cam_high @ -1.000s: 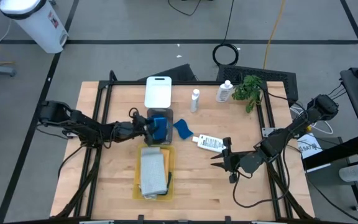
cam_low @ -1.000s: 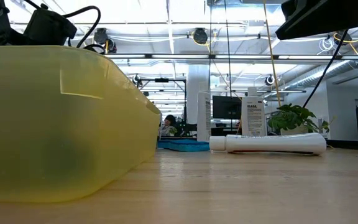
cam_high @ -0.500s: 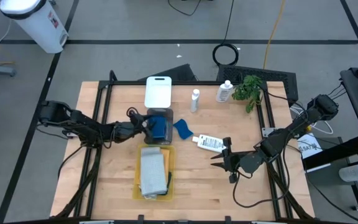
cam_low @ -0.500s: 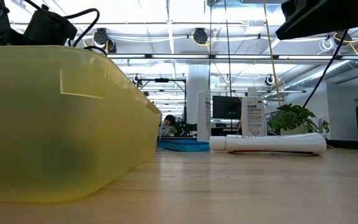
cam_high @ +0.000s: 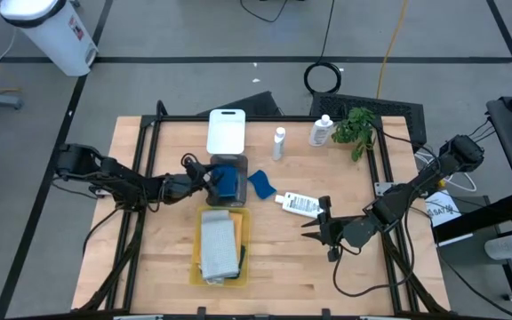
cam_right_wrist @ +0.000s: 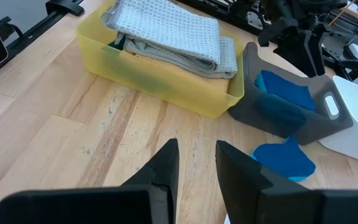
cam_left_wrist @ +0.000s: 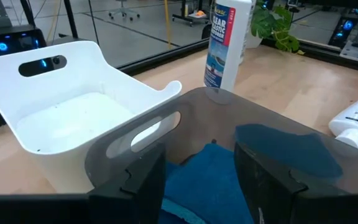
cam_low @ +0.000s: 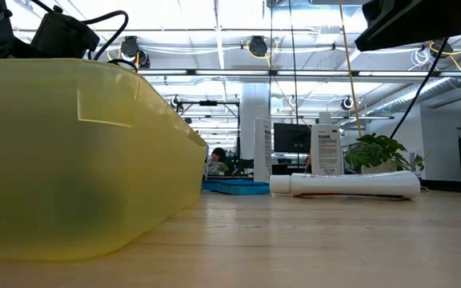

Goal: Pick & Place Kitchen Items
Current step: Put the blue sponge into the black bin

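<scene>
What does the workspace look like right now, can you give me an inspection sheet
Surface: wooden table, mostly bare.
Job's things: cloths in yellow tray; sponges in grey tray; one sponge loose; lying bottle; two bottles upright.
Clutter: empty white tray, plant.
Grippers: left gripper over grey tray, fingers parted; right gripper apart from everything, slightly open.
Cables: coil on floor.
Surroundings: white bin.

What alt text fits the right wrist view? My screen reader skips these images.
The right gripper, fingers slightly apart and empty, hovers over bare wood facing a yellow tray of folded cloths. Beyond it a grey tray holds blue sponges, with another sponge loose on the table.
</scene>
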